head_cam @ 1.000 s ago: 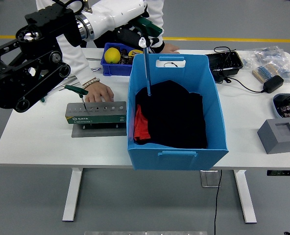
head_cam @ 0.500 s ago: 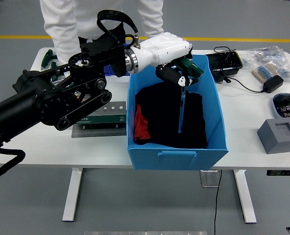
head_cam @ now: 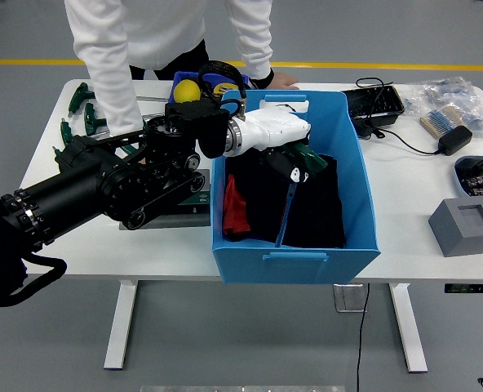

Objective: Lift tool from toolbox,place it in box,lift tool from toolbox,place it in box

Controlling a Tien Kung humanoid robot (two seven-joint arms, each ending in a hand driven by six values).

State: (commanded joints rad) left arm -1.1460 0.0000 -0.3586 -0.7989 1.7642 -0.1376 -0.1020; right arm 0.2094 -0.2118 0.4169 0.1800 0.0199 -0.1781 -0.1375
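My left hand (head_cam: 294,159), white with black fingers, reaches over the left wall of the blue box (head_cam: 352,245) and is shut on a green-handled T-wrench (head_cam: 285,208). The wrench's thin shaft hangs slanting down inside the box, its tip near the black cloth (head_cam: 307,204) at the box's front. My black forearm hides most of the green tool holder (head_cam: 194,194) on its grey plate left of the box. Loose green-handled tools (head_cam: 80,110) lie at the table's far left. My right arm is out of sight.
A person in white stands at the far side, one hand (head_cam: 278,80) on the table behind the box. A small blue bin (head_cam: 179,110) with a yellow ball sits behind my arm. Right of the box are a black tray (head_cam: 374,104), cables, an adapter (head_cam: 455,139) and a grey block (head_cam: 467,226).
My left arm lowered the wrench into the box. The person's hand left the tool holder.
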